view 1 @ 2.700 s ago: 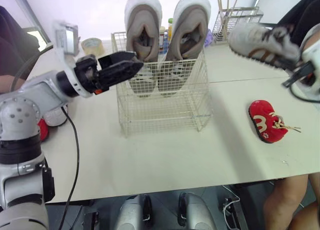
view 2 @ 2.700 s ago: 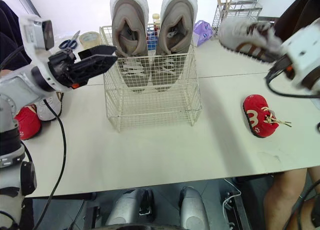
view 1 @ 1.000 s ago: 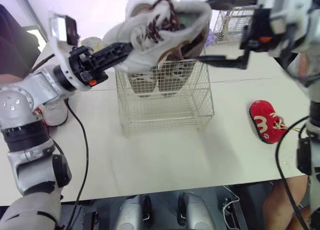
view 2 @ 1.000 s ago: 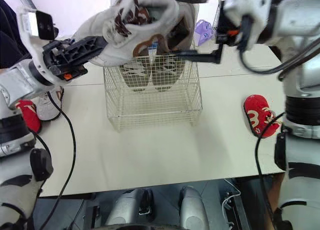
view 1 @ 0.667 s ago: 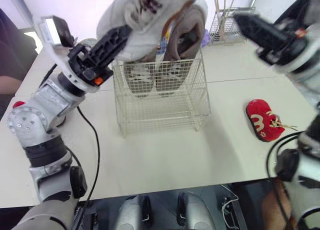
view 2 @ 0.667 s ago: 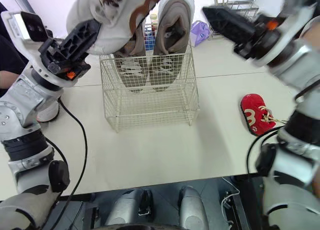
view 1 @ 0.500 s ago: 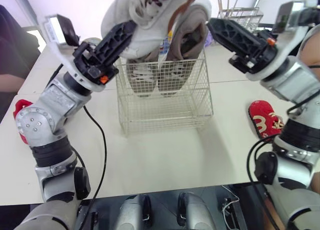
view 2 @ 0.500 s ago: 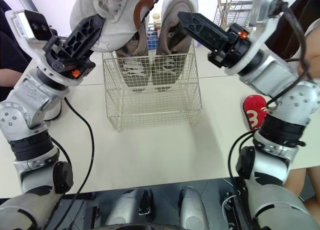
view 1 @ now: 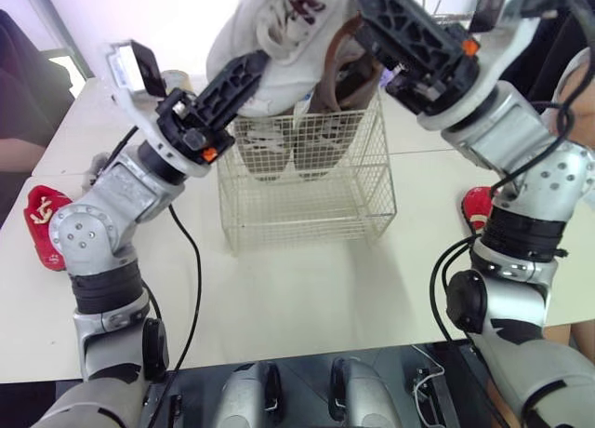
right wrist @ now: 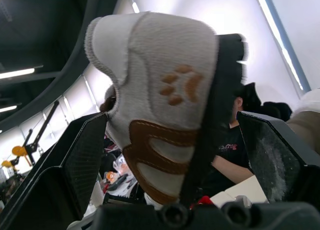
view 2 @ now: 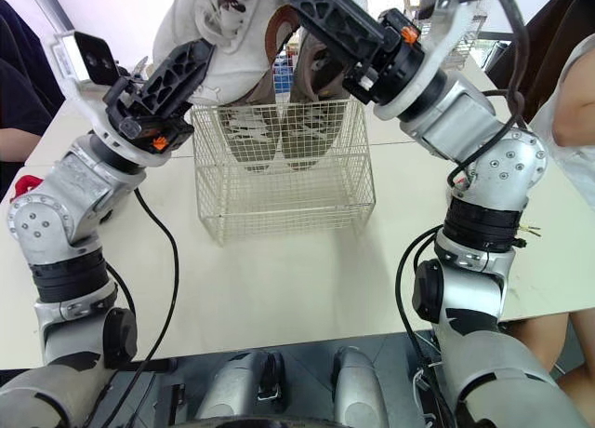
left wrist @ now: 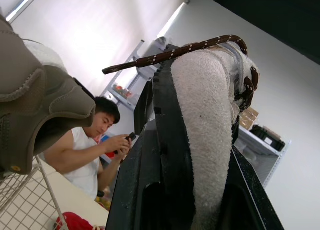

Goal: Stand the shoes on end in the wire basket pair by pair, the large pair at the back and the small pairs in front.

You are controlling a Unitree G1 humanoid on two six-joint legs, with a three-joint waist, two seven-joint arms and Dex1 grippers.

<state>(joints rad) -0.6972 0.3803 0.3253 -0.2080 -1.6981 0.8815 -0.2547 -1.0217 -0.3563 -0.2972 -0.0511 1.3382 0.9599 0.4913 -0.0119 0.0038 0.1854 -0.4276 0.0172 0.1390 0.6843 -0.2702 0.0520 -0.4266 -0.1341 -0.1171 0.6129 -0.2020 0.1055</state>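
My left gripper (view 1: 249, 73) is shut on a small white shoe with brown trim (view 1: 279, 23) and holds it high above the wire basket (view 1: 307, 191). In the left wrist view the shoe's fuzzy edge (left wrist: 205, 115) sits between the fingers. My right gripper (view 1: 372, 14) reaches in from the right, open, with its fingers (right wrist: 75, 160) on either side of the shoe's heel (right wrist: 160, 100) and gaps showing. The large grey pair (view 2: 316, 70) stands on end at the back of the basket.
One red small shoe (view 1: 42, 225) lies at the table's left edge; another (view 1: 474, 205) peeks out behind my right arm. A person (view 2: 576, 102) sits at the right, another (view 1: 19, 102) at the left. The table in front of the basket is bare.
My right gripper has swung in from the right and now straddles the shoe's heel. The left gripper now holds the shoe above the basket. The camera has not shifted.
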